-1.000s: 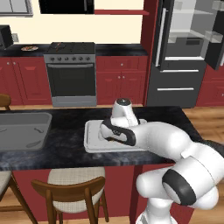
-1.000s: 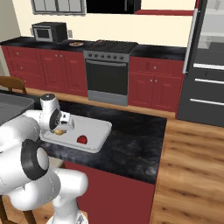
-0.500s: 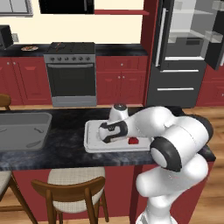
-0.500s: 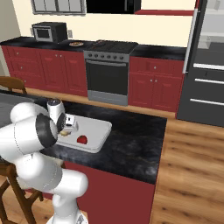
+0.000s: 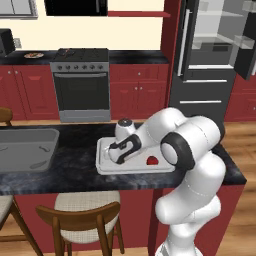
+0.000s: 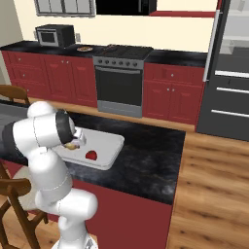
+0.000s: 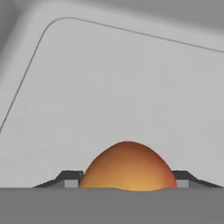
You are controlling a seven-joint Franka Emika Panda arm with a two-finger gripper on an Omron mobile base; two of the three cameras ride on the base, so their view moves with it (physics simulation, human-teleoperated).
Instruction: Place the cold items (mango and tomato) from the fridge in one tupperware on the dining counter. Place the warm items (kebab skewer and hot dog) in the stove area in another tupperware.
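Observation:
A white tupperware (image 5: 102, 167) lies on the dining counter. A red tomato (image 5: 152, 160) rests in its right half. My gripper (image 5: 116, 156) reaches down into its left half. In the hand view the orange mango (image 7: 127, 166) sits low between my fingertips (image 7: 72, 179), which press against its two sides, just above the tupperware's pale floor (image 7: 131, 78). From the right base view the mango (image 6: 73, 145) peeks out by the hand, beside the tomato (image 6: 91, 155). Kebab skewer and hot dog are too small to make out.
A sink (image 5: 25, 150) is sunk into the counter left of the tupperware, and a wooden chair (image 5: 75, 220) stands under the front edge. Across the aisle are the stove (image 5: 82, 85), a small plate of food (image 5: 33, 55) and the open fridge (image 5: 215, 45).
The arm has folded, its elbow swinging up. The hand stays over the tupperware's left half with the mango, a little lower.

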